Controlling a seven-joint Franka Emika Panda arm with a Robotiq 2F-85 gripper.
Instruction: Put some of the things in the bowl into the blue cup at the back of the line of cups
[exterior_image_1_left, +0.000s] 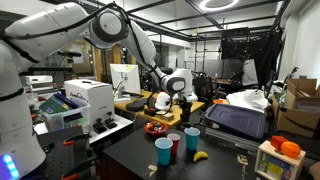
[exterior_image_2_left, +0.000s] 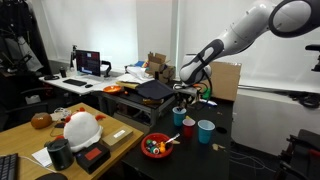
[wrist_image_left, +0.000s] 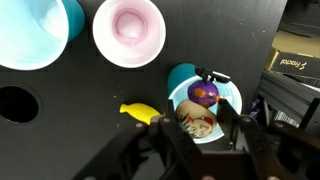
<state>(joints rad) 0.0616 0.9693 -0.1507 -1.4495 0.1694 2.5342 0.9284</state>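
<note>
Jaws clamped on a pale lumpy bit (wrist_image_left: 196, 124), hanging right over the blue cup (wrist_image_left: 228, 98), where a purple piece (wrist_image_left: 205, 94) shows within the rim. Banana (wrist_image_left: 140, 112) lies just beside that rim. Red cup (wrist_image_left: 128, 30) is near, with bare black bench (wrist_image_left: 60, 135) between them. Bowl (exterior_image_1_left: 157, 127) sits apart from the cup.

— How is the light where you are?
— Bright. A ring lamp (exterior_image_1_left: 213, 4) on the ceiling glares white in an exterior view, and the pale wall (exterior_image_2_left: 200, 25) behind my arm looks washed out.
— And from your wrist?
— Even light on the black table (wrist_image_left: 70, 150), with only soft shadows. My gripper (wrist_image_left: 200, 125), near the lens, is dark and blurred. The pink cup (wrist_image_left: 128, 28) gleams almost white inside.
— Sharp?
— No. All three pictures are grainy, and far things smear.
</note>
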